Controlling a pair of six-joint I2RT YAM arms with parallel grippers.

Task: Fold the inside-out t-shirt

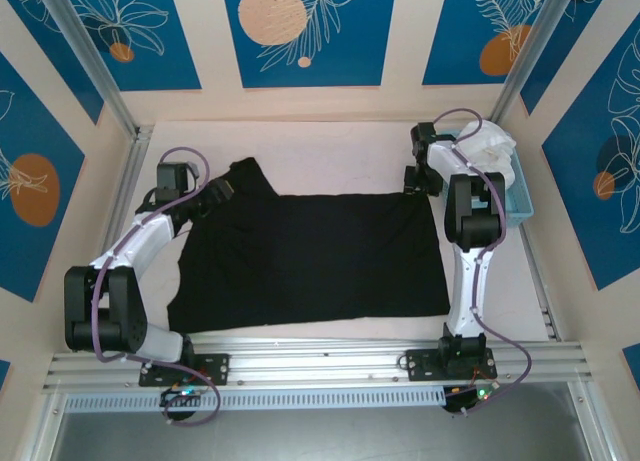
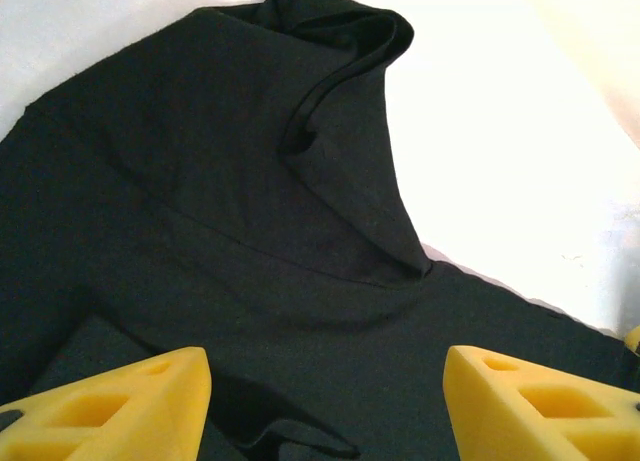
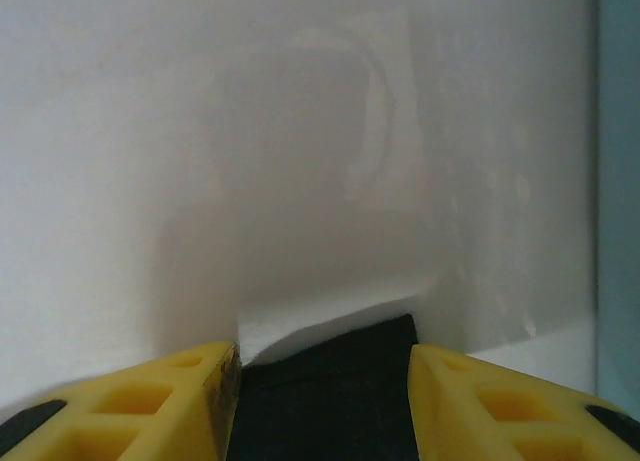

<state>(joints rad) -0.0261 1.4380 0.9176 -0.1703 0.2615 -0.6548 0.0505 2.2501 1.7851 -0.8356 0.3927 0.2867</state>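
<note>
Looking at the black t-shirt [image 1: 310, 256], I see it spread flat across the middle of the white desk [image 1: 300, 146], one sleeve [image 2: 350, 131] bunched at the far left. My left hand [image 1: 215, 193] sits over that sleeve, released, fingers partly open. My right hand [image 1: 415, 179] is at the far right corner, released too, the cloth lying between its fingers [image 3: 170, 391]. A blue bin [image 1: 522, 196] stands beside that arm

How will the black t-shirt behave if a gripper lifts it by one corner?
Probably floppy: the t-shirt lies flat, and its sleeve sags into soft folds, so it should drape from the pinched corner. The cloth looks thin, so a push would likely bunch it.
</note>
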